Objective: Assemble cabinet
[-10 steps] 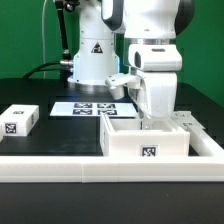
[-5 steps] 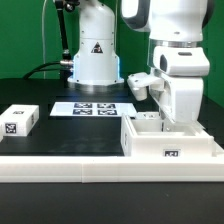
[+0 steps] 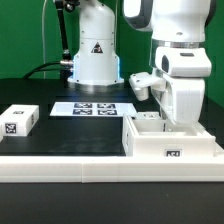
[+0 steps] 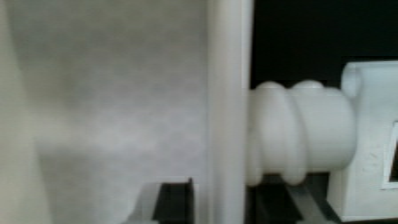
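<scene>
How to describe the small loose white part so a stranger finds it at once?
Start at the flat marker board on the black table. Toward the exterior view's left lies a small white block. Unlike the open box body, it lies alone, showing more than one tag.

You see the cabinet body [image 3: 150,148] as smooth white plastic with a soft sheen, and the small panel [image 3: 18,120] looks like the same plastic. The desk [image 3: 70,135] is matt black. The marker board [image 3: 92,108] looks thin, flat and matt. The arm's shell [image 3: 180,40] is glossy white plastic. In the wrist view, a ribbed white part [image 4: 294,130] looks smooth and moulded.
</scene>
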